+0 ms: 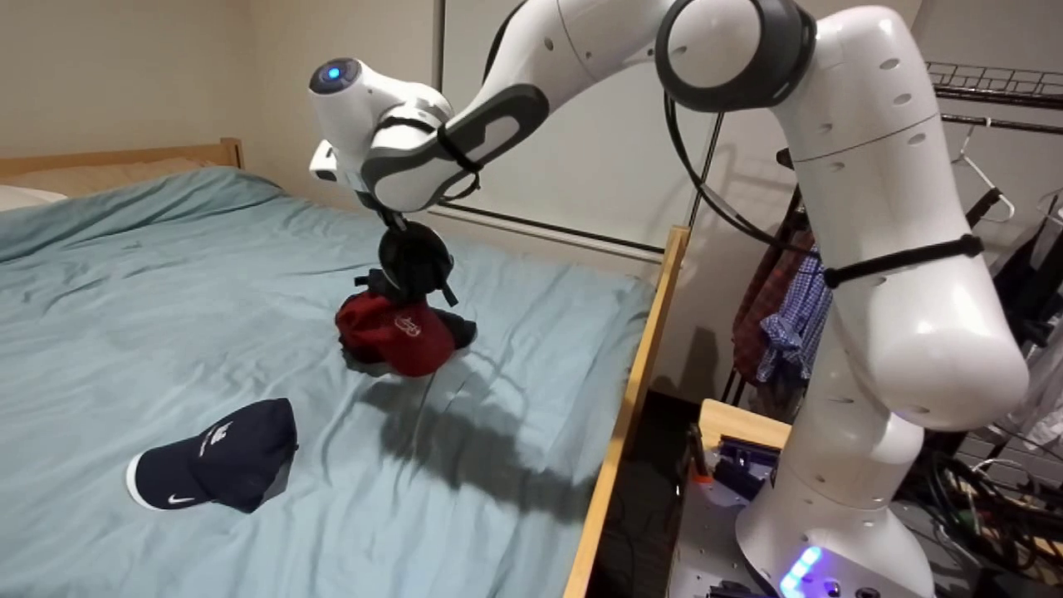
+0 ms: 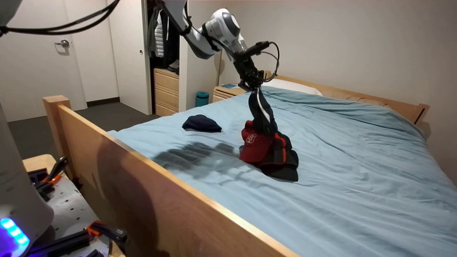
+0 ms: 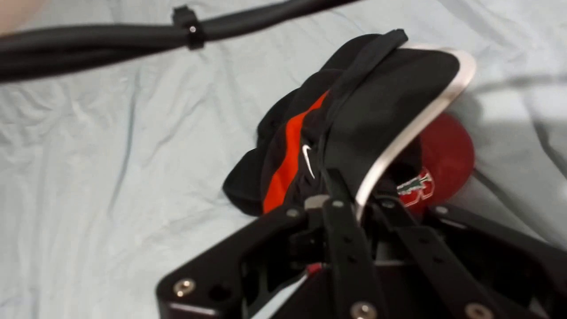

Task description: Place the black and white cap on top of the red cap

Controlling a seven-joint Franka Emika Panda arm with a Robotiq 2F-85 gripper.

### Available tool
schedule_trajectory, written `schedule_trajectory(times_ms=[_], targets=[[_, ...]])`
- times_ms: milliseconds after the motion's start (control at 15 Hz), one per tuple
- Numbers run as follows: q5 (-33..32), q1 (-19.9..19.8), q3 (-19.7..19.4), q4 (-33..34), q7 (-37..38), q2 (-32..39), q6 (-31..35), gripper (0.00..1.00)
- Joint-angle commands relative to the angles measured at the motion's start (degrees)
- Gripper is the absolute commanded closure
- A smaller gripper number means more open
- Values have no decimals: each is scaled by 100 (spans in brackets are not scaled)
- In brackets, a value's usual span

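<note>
One held black cap (image 3: 392,104), one red cap (image 2: 256,148)

"What's the navy cap (image 1: 237,453) showing?"

"It's bearing a Nike swoosh (image 1: 180,499) and white marks (image 1: 217,436) (unreadably small)."

"And the red cap (image 3: 448,153)?"

"It's wearing a white-edged emblem (image 3: 424,191); another swoosh (image 3: 307,160) is marking black fabric (image 3: 301,184) beside an orange stripe (image 3: 290,155)."

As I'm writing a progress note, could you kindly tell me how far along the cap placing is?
Done: the floppy black fabric cap with a white-edged brim is picked up and hangs over the rounded red fabric cap. In hand: the pincer holds it by the brim; in both exterior views it overlaps the red cap, but contact is unclear. Left, it seems: settle it there, open the pincer and back away.
</note>
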Motion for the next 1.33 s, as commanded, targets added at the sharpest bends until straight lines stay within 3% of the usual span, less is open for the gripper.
schedule_trajectory(times_ms=[0,267,533,933,1267], targets=[[-601,189,11,164,236,-382,390,95],[-939,76,167,489,-209,-327,1465,95],[20,-399,550,564,-1785,40,2006,96],[610,-1286,1410,923,-4166,923,1845,95],[1062,-1914,2018,812,-6059,1135,1296,95]])
